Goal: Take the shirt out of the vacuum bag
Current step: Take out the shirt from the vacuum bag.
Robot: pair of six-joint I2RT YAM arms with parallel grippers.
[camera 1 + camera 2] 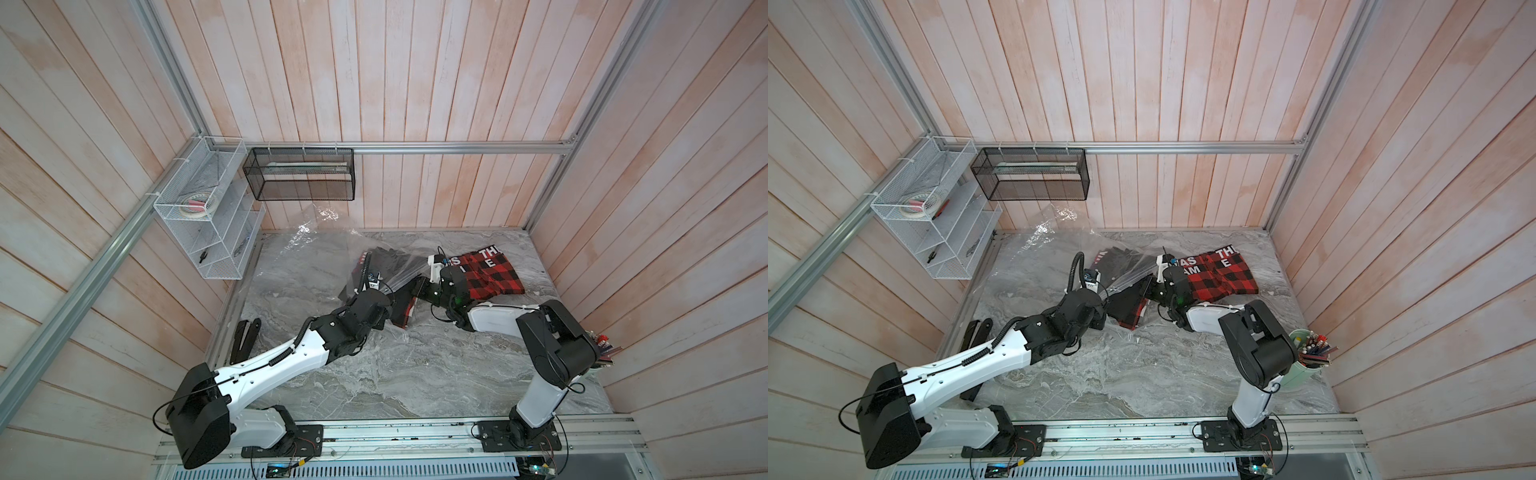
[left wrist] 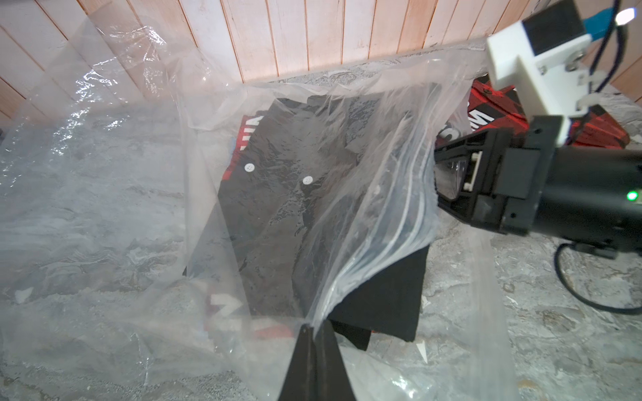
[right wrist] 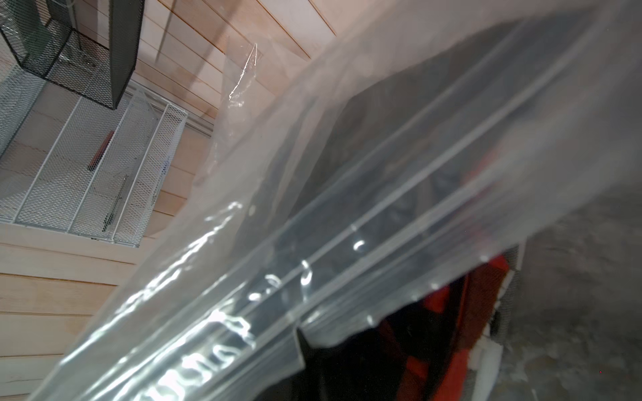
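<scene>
Vacuum bag (image 2: 139,194) sprawled on worktop (image 1: 415,374), zip edge pinched in closed left hand (image 2: 314,335) and closed right hand (image 2: 438,178); dark shirt (image 2: 278,208) half inside, between both; plaid shirt (image 1: 494,278) lying just beyond right hand.

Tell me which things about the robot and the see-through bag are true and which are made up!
1. The left fingers are shut on the vacuum bag's edge. True.
2. The black shirt is completely out of the bag. False: most of it lies inside, and only one end pokes out of the mouth.
3. A red-and-black checked cloth lies on the table outside the bag. True.
4. The black mesh basket stands on the table. False: it hangs from the rail on the back wall.
5. The right fingers are wide open. False: they are shut on the bag's zip edge.
</scene>
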